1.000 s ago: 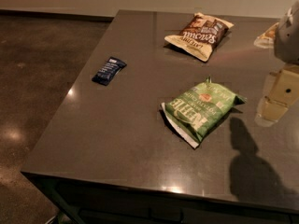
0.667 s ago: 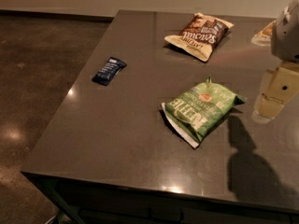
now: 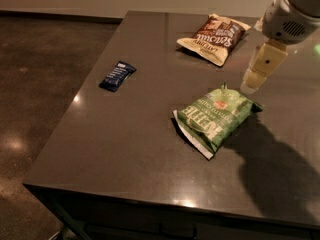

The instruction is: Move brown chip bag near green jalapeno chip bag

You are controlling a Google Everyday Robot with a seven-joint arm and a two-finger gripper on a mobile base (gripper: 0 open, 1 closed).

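Note:
The brown chip bag point(image 3: 214, 38) lies flat at the far side of the dark table, cream edges showing and white lettering up. The green jalapeno chip bag point(image 3: 216, 116) lies flat nearer the middle, well apart from the brown bag. My gripper point(image 3: 251, 81) hangs from the white arm at the upper right. It is above the table, between the two bags and a little to their right, just past the green bag's far corner. It holds nothing that I can see.
A small dark-blue wrapper point(image 3: 117, 75) lies near the table's left edge point(image 3: 75, 101). The table's near edge runs along the bottom, with brown floor to the left. The arm's shadow falls on the table right of the green bag.
My gripper has moved left and farther back, from beside the green bag's right side to just beyond its far corner, closer to the brown bag. Neither bag has moved.

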